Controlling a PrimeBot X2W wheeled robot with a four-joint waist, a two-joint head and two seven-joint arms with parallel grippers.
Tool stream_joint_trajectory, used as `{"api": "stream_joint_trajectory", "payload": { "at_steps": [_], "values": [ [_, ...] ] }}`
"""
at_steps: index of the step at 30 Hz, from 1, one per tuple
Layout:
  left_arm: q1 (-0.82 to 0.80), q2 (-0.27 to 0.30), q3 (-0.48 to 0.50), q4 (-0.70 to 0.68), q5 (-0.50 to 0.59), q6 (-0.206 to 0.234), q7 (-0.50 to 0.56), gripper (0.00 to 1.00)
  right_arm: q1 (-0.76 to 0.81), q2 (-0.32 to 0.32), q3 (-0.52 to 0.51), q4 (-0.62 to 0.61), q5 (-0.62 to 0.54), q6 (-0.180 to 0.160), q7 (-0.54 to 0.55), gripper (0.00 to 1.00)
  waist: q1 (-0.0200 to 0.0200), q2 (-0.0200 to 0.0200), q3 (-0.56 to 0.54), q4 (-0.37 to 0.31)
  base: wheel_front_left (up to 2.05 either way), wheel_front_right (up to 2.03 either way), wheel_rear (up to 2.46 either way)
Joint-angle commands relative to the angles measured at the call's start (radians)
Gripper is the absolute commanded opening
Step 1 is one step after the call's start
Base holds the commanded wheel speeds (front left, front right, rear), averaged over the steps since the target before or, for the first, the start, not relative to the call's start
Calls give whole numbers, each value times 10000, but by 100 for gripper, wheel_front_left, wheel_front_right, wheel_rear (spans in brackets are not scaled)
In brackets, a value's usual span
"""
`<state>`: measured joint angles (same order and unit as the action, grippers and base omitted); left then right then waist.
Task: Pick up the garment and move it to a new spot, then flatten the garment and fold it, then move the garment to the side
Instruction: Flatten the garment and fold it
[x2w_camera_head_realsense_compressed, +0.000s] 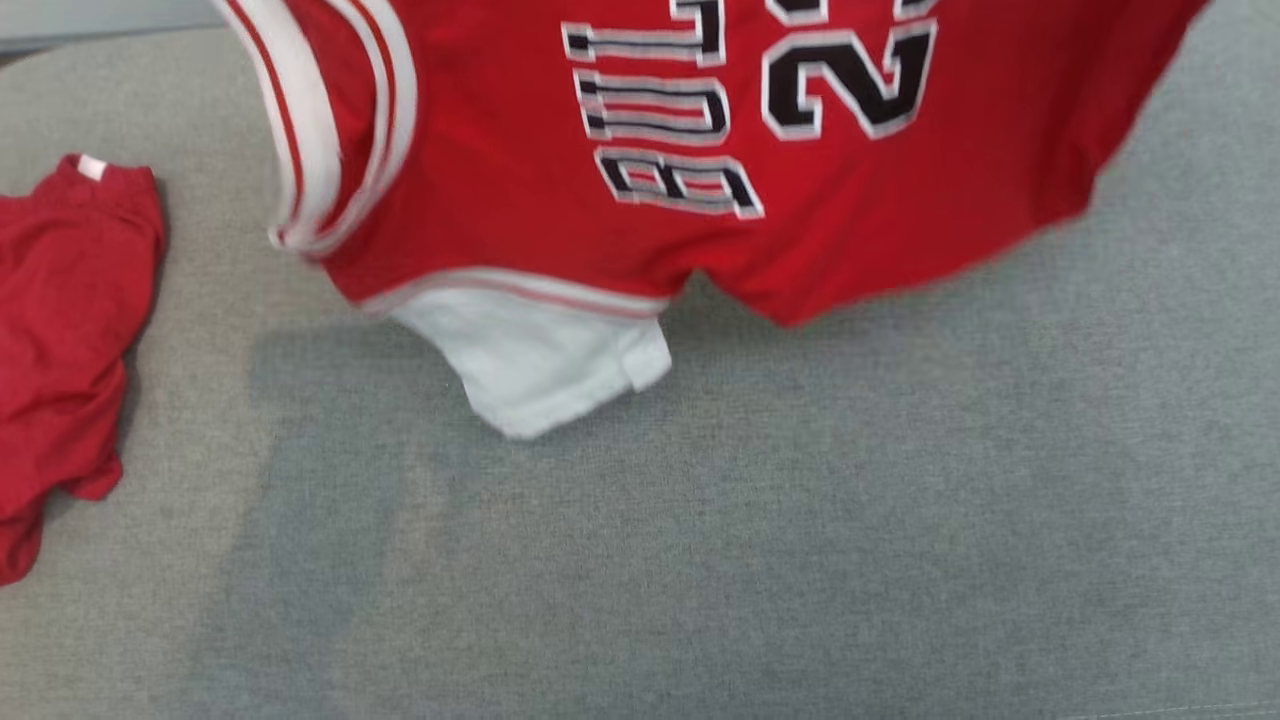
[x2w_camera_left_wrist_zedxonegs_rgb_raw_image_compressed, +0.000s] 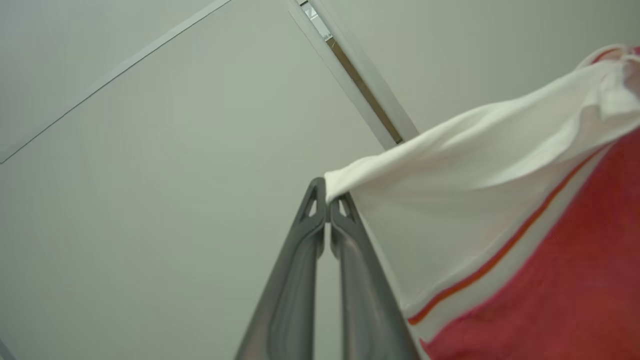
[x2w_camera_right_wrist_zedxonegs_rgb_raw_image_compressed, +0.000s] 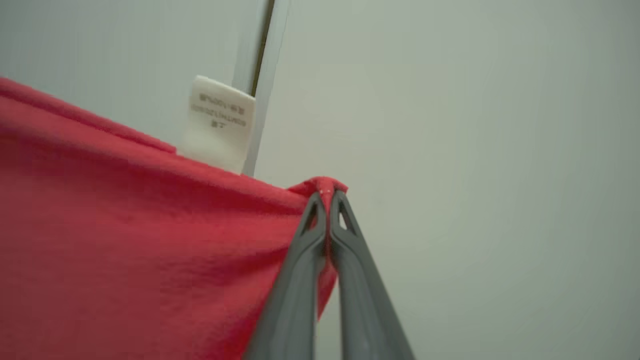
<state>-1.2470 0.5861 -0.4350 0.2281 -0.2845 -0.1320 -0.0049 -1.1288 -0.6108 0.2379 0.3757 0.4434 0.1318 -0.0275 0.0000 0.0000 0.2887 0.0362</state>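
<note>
Garment (x2w_camera_head_realsense_compressed: 900, 200): red jersey, black lettering, white trim. It hung across the upper part of the head view, over the grey surface (x2w_camera_head_realsense_compressed: 760, 560), with its shadow cast below it. A white flap dropped from its lower edge, centre left.

Left tool (x2w_camera_left_wrist_zedxonegs_rgb_raw_image_compressed: 327, 200): fingers pressed together on a white corner of the garment, mid-frame in the left wrist view.

Right tool (x2w_camera_right_wrist_zedxonegs_rgb_raw_image_compressed: 327, 200): fingers pinched on a red hem corner, mid-frame in the right wrist view. A white label (x2w_camera_right_wrist_zedxonegs_rgb_raw_image_compressed: 217, 122) sat to its upper left.

A second red cloth (x2w_camera_head_realsense_compressed: 60, 330) lay on the surface at the left edge of the head view.
</note>
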Motion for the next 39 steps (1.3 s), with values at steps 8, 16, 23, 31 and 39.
{"api": "stream_joint_trajectory", "payload": {
  "at_steps": [8, 16, 23, 31, 39],
  "values": [
    [-4193, -958, -288, 3337, 1102, 429, -2437, 0, -3881, 523, 426, 2441, -2036, -20, -1268, 0, 0, 0, 3645, 453, 0, 0, 0],
    [-3430, -1612, 7, 2862, 1183, 436, -2588, 0, -4503, 1019, 710, 4132, -3295, -19, -2309, 0, 0, 0, 4284, 897, 0, 0, 0],
    [-739, -1805, 469, 2025, 821, 238, -2593, 0, -3046, 1252, 782, 4154, -2989, -19, -2376, 0, 0, 0, 4028, 1018, 0, 0, 0],
    [3529, -1555, 931, 696, 282, 72, -2595, 0, 592, 1033, -623, 2204, -2037, -20, -2381, 0, 0, 0, 2268, 789, 0, 0, 0],
    [7417, -1313, 1223, -101, -115, 154, -2596, 0, 4553, 1610, -1931, 959, -1325, -28, -2376, 0, 0, 0, 372, 424, 0, 0, 0]
  ]
}}
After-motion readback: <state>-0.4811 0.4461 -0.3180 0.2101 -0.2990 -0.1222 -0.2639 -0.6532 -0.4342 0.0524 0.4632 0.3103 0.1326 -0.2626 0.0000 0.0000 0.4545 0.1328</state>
